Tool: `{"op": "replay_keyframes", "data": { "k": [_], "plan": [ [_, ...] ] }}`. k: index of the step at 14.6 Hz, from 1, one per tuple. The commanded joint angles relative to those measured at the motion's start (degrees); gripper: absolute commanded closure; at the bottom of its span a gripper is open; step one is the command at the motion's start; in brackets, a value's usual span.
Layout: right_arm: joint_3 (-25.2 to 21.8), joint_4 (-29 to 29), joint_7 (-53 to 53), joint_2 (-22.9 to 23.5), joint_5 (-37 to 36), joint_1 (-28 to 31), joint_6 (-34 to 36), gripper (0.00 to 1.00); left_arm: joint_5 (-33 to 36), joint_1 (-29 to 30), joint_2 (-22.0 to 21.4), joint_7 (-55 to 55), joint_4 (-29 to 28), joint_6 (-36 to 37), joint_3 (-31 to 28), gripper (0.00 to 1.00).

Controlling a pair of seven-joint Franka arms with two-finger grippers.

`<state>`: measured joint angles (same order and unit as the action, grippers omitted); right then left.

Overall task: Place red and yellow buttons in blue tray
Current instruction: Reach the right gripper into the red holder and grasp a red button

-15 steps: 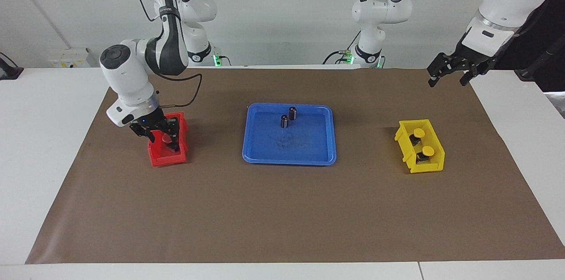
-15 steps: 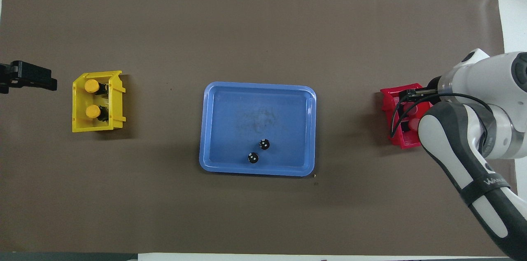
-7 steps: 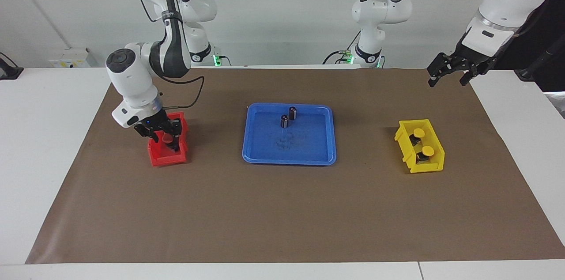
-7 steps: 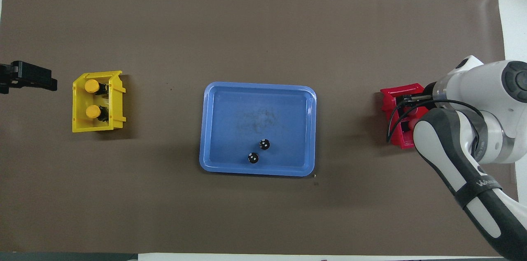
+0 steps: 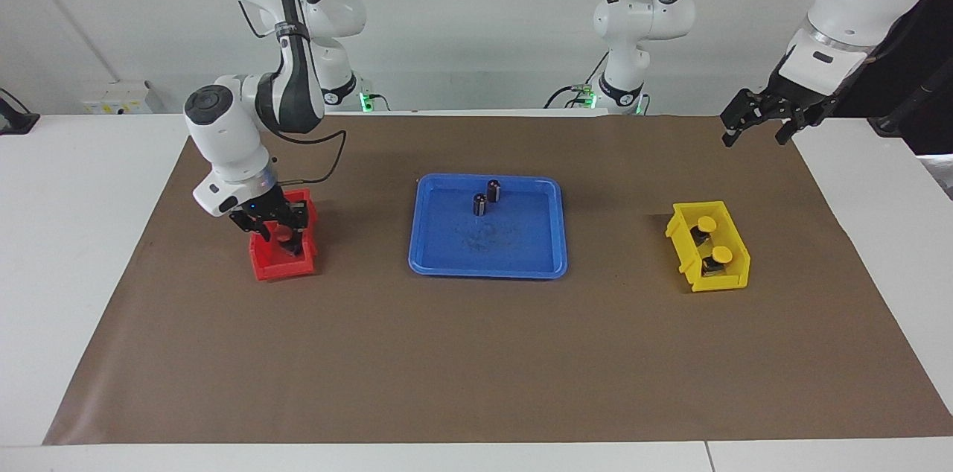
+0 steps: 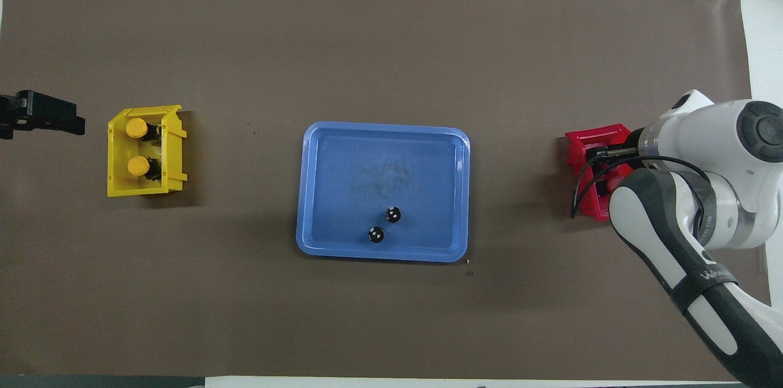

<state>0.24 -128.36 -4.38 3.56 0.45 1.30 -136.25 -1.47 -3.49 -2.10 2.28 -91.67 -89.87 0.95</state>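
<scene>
A brown mat covers a white counter [image 5: 67, 249]. The right tool [image 5: 277, 228] reaches down into a small red bin [image 5: 285, 262] at the right arm's end of the counter, and its dark fingers sit either side of a red button [image 5: 281, 231]; whether they actually clamp it cannot be told from here. The arm hides part of the bin from above, so a second red button cannot be made out. Toward the middle of the counter from that tool lies the blue tray [image 5: 488, 263], holding two dark cylinders [image 5: 486, 198] that stand upright in the part nearer the robots. The left tool [image 5: 761, 122] waits in the air over the edge of the mat at the left arm's end, its fingers spread apart and holding nothing. Near that tool, on the tray's side of it, sits a small yellow bin [image 5: 692, 275] with two yellow buttons [image 5: 713, 238] inside, one beside the other.
</scene>
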Motion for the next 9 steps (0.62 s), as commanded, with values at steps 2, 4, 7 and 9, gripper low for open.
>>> {"op": "replay_keyframes", "data": {
  "k": [2,4,7,9],
  "plan": [
    [-0.1,-2.3,-3.3,-1.7,1.4,0.2,-1.6,0.56,-0.5,-0.2,-0.9,-0.8,-0.5,0.8,-0.4,0.0],
    [-0.1,-2.1,-3.4,-1.7,1.4,0.2,-1.0,0.67,-0.5,-0.2,-0.9,-0.8,-0.5,0.8,-0.4,0.0],
    [-0.1,2.3,-3.4,-1.1,1.3,-0.2,4.6,0.67,-0.5,-0.2,-0.9,-0.8,-0.5,0.8,-0.4,0.0],
    [-0.1,8.4,-3.4,0.2,1.3,-1.0,11.3,0.67,-0.5,-0.2,-0.9,-0.8,-0.5,0.8,-0.4,0.0]
  ]
}}
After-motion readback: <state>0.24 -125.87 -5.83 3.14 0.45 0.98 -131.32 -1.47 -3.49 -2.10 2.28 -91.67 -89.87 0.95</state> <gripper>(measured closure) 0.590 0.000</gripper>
